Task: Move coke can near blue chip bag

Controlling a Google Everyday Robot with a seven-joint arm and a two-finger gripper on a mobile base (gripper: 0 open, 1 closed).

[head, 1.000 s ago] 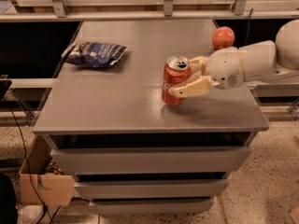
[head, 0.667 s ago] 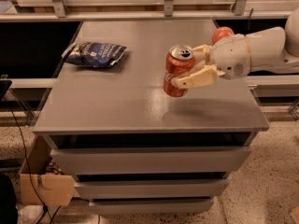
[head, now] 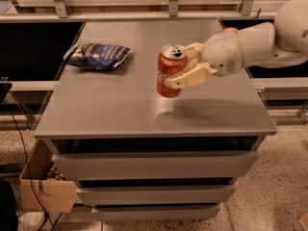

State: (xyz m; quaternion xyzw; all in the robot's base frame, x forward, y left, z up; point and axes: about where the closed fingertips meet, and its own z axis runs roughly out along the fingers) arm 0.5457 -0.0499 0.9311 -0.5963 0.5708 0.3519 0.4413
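The coke can (head: 169, 72) is red with a silver top and hangs upright above the middle of the grey cabinet top (head: 120, 109). My gripper (head: 185, 66) comes in from the right and is shut on the can, one cream finger (head: 190, 76) across its front. The blue chip bag (head: 98, 55) lies flat at the back left of the cabinet top, well to the left of the can.
An orange-red fruit (head: 230, 31) shows just behind my wrist at the back right. A metal rail (head: 144, 1) runs behind the cabinet. A cardboard box (head: 45, 191) sits on the floor at the lower left. Drawers front the cabinet.
My gripper has lifted the can off the cabinet top and carried it left, toward the chip bag.
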